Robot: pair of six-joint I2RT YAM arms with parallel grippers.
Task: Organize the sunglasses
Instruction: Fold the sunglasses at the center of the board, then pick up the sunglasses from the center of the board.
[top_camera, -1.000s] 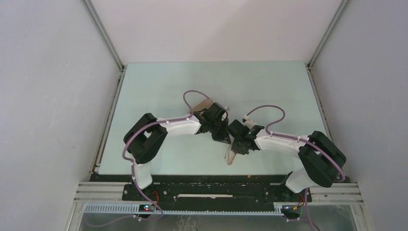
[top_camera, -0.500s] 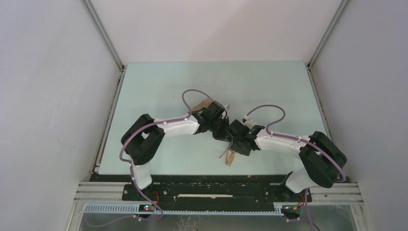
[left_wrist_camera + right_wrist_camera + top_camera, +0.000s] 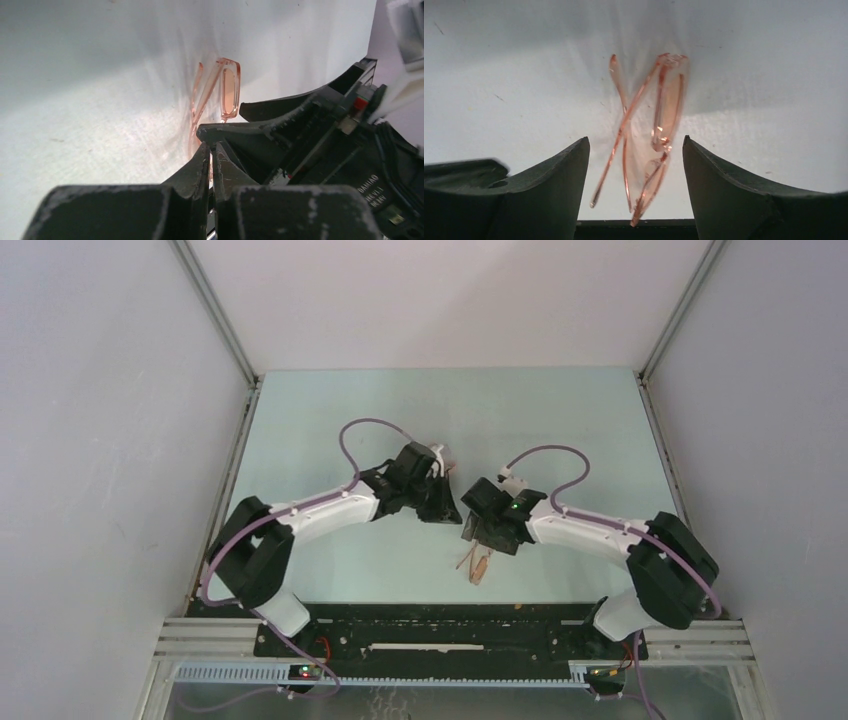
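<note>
The sunglasses (image 3: 475,565) lie on the pale green table near its front edge, thin orange-brown frame with amber lenses, temple arms crossed. The right wrist view shows the sunglasses (image 3: 644,135) slightly blurred below and between the two fingers, touching neither. My right gripper (image 3: 487,540) hangs just behind and above them, open and empty. My left gripper (image 3: 446,512) is a little to the left of it, shut with nothing between its fingers (image 3: 202,160). From the left wrist, the sunglasses (image 3: 227,90) show ahead, with the right gripper's dark body (image 3: 310,120) close on the right.
A small tan edge (image 3: 441,451) peeks out behind the left wrist; I cannot tell what it is. The black base rail (image 3: 440,625) runs along the table's near edge, just in front of the sunglasses. White walls close in the table on three sides.
My right gripper has opened and let go of the sunglasses, which now rest on the table. The left arm has drawn back and to the left, its gripper still shut.
</note>
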